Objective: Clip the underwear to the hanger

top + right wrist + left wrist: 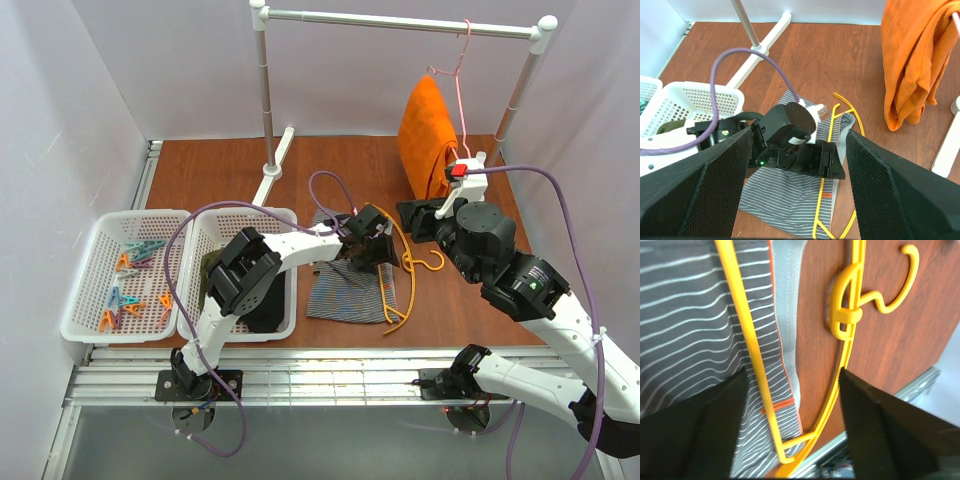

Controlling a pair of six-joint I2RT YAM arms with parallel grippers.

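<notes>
The grey striped underwear lies flat on the brown table, its paler waistband and small orange tag along the right side. The yellow hanger lies across that edge, its hook pointing right. My left gripper hovers low over the hanger's lower bar with its fingers spread wide on either side and nothing pinched. The underwear and the left gripper also show below my right gripper, which hangs open and empty above them.
A white basket of coloured clothespins and a second basket of dark clothes stand at the left. Behind, a white rack carries a pink wire hanger with an orange cloth. The rack's foot rests on the table.
</notes>
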